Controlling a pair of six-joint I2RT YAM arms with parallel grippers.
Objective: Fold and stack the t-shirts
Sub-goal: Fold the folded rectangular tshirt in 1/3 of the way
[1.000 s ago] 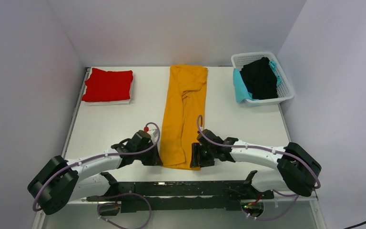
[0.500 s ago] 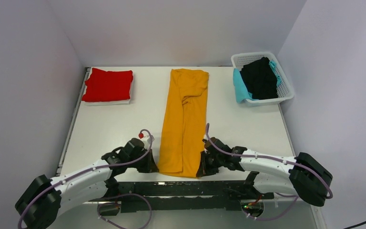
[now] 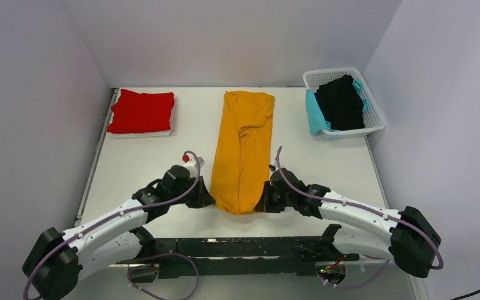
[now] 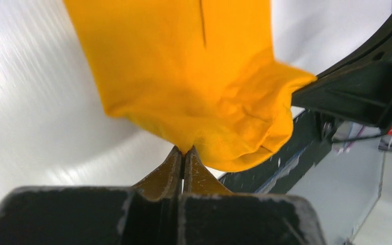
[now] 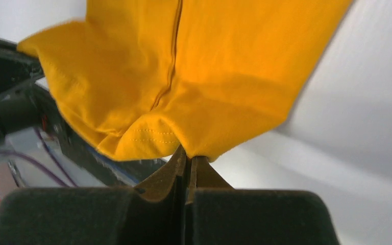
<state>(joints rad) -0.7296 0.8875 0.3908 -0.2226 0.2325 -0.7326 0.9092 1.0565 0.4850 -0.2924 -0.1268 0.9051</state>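
At the near edge of the table (image 3: 139, 164), between the two arm bases: left gripper (image 3: 207, 200) and right gripper (image 3: 261, 203) each sit at one near corner of the mustard-orange t-shirt (image 3: 242, 147).

- Left gripper, wrist view (image 4: 184, 153): jaws pressed together, pinching a small tuck of the hem corner. Cloth bulges out above the tips.
- Right gripper, wrist view (image 5: 188, 155): jaws likewise pressed together on the stitched hem edge. A second ago this one was still spread beside the cloth; it has since closed.
- Shirt: long narrow strip, sleeves already folded in, running from the grippers to the far side of the table. Collar end lies flat and undisturbed.

Change over the last second: the hem was flat and square on the table, then was drawn a little toward the bases; now the near end is gathered narrower, rounded, and sits farther up the table than before. Both wrists have swung inward and forward with it.

Reading: grasp is done and the end-over-end fold is beginning, hem to be carried toward the collar. The wrist views suggest the hem is lifted clear of the table, though from above the height is hard to judge.

Elsewhere: red t-shirt (image 3: 140, 111) folded at the far left, the likely stack spot. Black t-shirt (image 3: 340, 103) and teal t-shirt (image 3: 315, 114) wait unfolded in the white basket (image 3: 376, 122) at the far right. One shirt folded, one partway, two to go.
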